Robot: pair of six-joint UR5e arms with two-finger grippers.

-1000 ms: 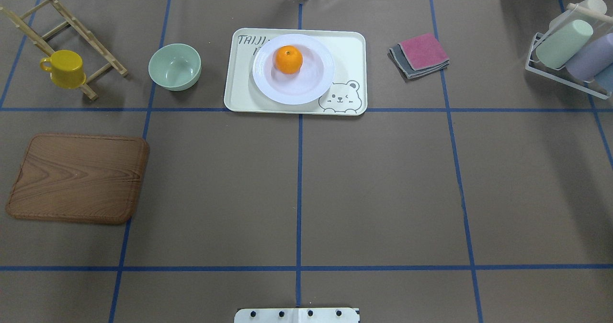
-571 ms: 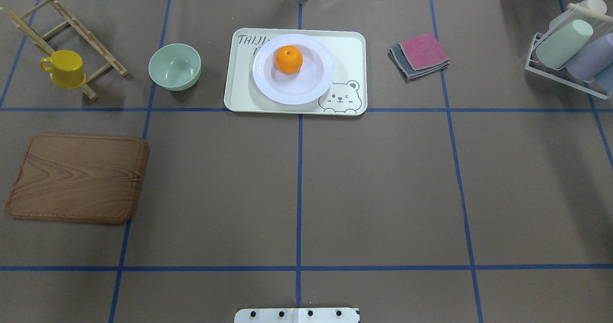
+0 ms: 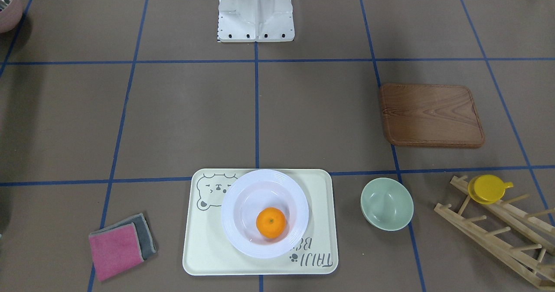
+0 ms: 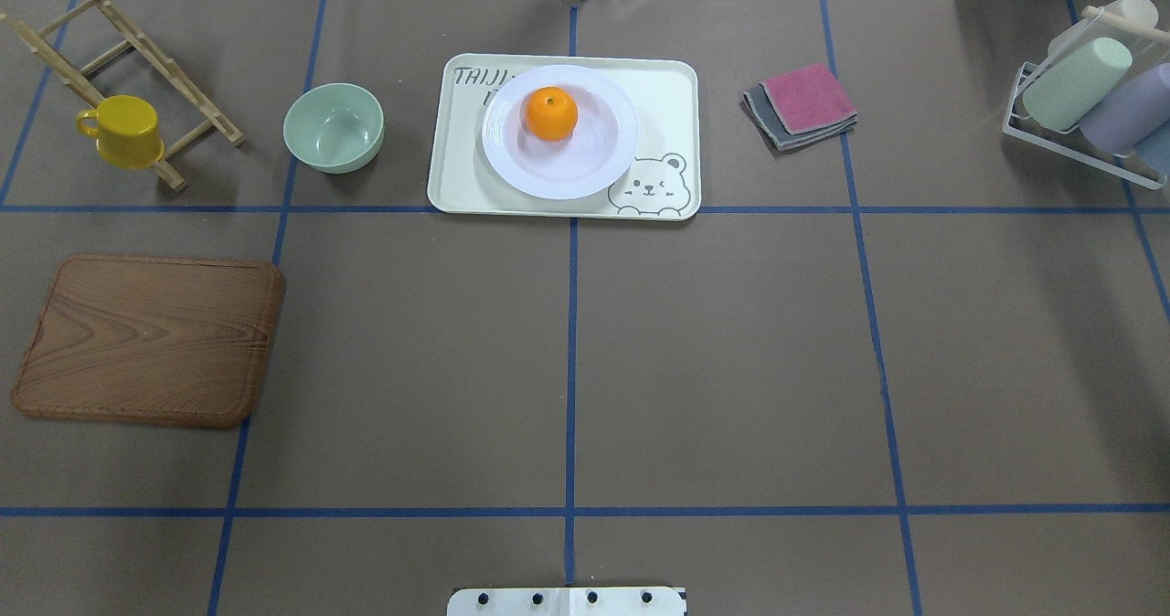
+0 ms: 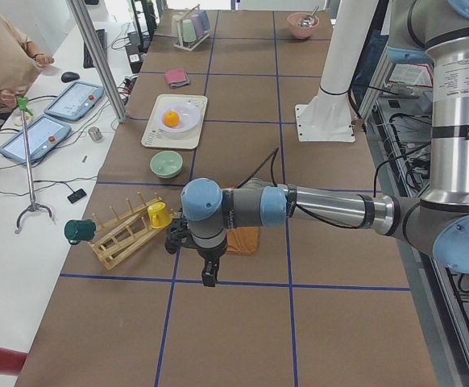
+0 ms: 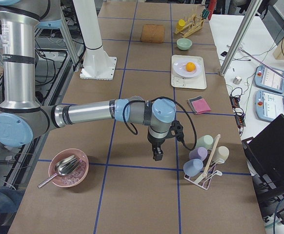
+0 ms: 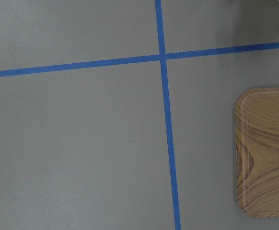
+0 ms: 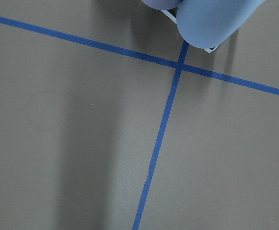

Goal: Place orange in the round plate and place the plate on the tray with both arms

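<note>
dangling black left claw (image 5: 209, 278) just beside brown wooden board (image 5: 246, 242), black right claw (image 6: 157, 156) beside pastel cups, can't tell if spread or pinched, bright orange (image 4: 549, 113) sitting in white round plate (image 4: 585, 179) on cream tray (image 4: 457, 186), well away from both

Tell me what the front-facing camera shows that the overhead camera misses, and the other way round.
Only the front-facing view catches the edge of a pink bowl in its top-left corner. Only the overhead view shows the pastel cups at the table's far right. Both show the small bright orange sitting in the white round plate on the cream rectangular bear tray.
</note>
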